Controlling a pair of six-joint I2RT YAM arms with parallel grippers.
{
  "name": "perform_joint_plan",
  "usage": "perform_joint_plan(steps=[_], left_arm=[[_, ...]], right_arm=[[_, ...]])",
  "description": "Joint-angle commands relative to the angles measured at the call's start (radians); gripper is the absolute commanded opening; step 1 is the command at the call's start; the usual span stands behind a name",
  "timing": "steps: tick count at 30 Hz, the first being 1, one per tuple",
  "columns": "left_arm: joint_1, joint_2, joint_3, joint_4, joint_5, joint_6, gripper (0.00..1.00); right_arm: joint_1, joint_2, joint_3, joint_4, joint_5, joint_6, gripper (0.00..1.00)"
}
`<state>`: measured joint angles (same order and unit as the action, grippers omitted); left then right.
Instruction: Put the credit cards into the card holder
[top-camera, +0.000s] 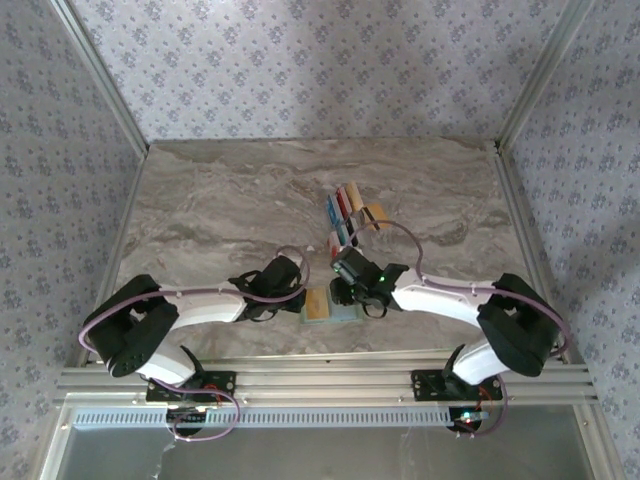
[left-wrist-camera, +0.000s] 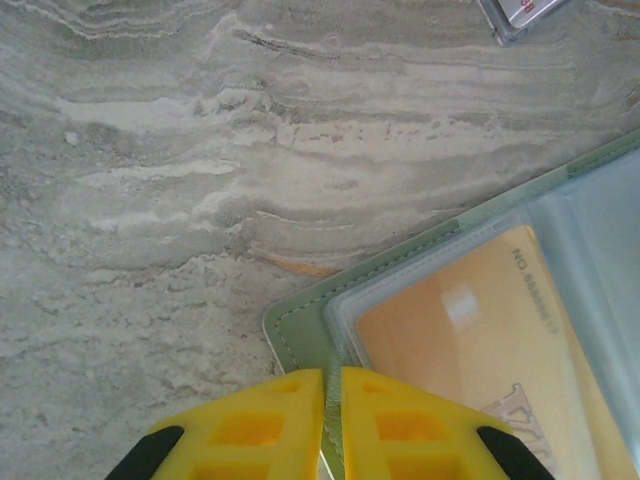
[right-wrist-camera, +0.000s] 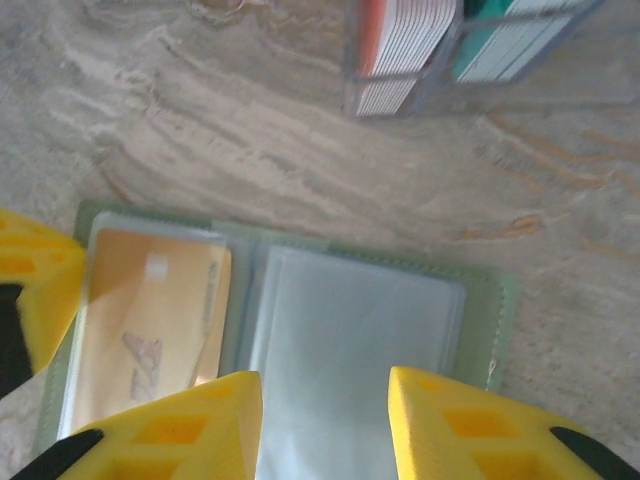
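The pale green card holder (left-wrist-camera: 300, 335) lies open on the marble table, and a tan credit card (left-wrist-camera: 470, 350) sits inside its left clear pocket. My left gripper (left-wrist-camera: 332, 400) is shut on the holder's green edge, pinning it by its far left corner. My right gripper (right-wrist-camera: 325, 400) stands open just above the empty right clear pocket of the card holder (right-wrist-camera: 500, 300), with nothing between its fingers. The tan card (right-wrist-camera: 150, 320) lies to its left. In the top view both grippers meet over the holder (top-camera: 345, 314) at the table's near middle. More credit cards (top-camera: 348, 208) stand further back.
A clear rack (right-wrist-camera: 400, 95) holds upright credit cards, orange-and-white ones (right-wrist-camera: 405, 40) beside teal ones (right-wrist-camera: 500, 45), just beyond the holder. A corner of the rack (left-wrist-camera: 515, 15) shows in the left wrist view. Patterned walls (top-camera: 60, 150) enclose the table on three sides.
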<state>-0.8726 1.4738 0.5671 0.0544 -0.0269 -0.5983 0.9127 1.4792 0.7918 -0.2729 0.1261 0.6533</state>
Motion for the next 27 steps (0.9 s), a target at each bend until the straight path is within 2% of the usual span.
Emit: perform_joint_plan(steps=[1, 12, 16, 24, 27], left_arm=[[-0.006, 0.018, 0.014, -0.014, 0.001, 0.012, 0.14], [-0.005, 0.024, 0.023, -0.018, 0.004, 0.018, 0.14], [-0.005, 0.025, 0.026, -0.021, 0.002, 0.020, 0.14], [-0.006, 0.031, 0.027, -0.019, 0.004, 0.019, 0.14], [-0.005, 0.033, 0.024, -0.016, 0.005, 0.017, 0.14]], right_arm=[[0.004, 0.046, 0.048, -0.082, 0.095, -0.032, 0.41], [0.006, 0.159, 0.069, -0.049, 0.089, -0.070, 0.40], [0.021, 0.181, 0.060, -0.038, 0.102, -0.066, 0.31], [0.048, 0.152, 0.060, -0.068, 0.164, -0.056, 0.01], [0.055, 0.133, 0.069, -0.072, 0.170, -0.060, 0.00]])
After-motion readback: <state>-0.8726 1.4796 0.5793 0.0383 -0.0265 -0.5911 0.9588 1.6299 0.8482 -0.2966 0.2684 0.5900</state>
